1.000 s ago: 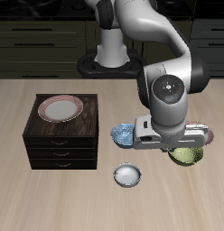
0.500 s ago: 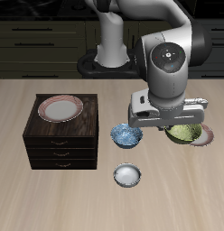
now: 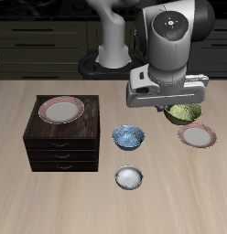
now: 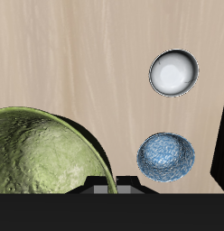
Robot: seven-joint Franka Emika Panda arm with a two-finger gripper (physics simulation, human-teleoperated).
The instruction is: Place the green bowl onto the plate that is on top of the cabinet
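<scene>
Gripper (image 3: 179, 108) clenched on the green bowl's (image 3: 184, 112) rim, bowl held aloft above the table for clearance; carry to the plate (image 3: 62, 110) on the cabinet (image 3: 62, 146) pending.

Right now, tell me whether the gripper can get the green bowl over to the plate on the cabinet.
Probably yes: the gripper holds the green bowl lifted, the plate atop the cabinet lies bare, and nothing tall stands between.
</scene>
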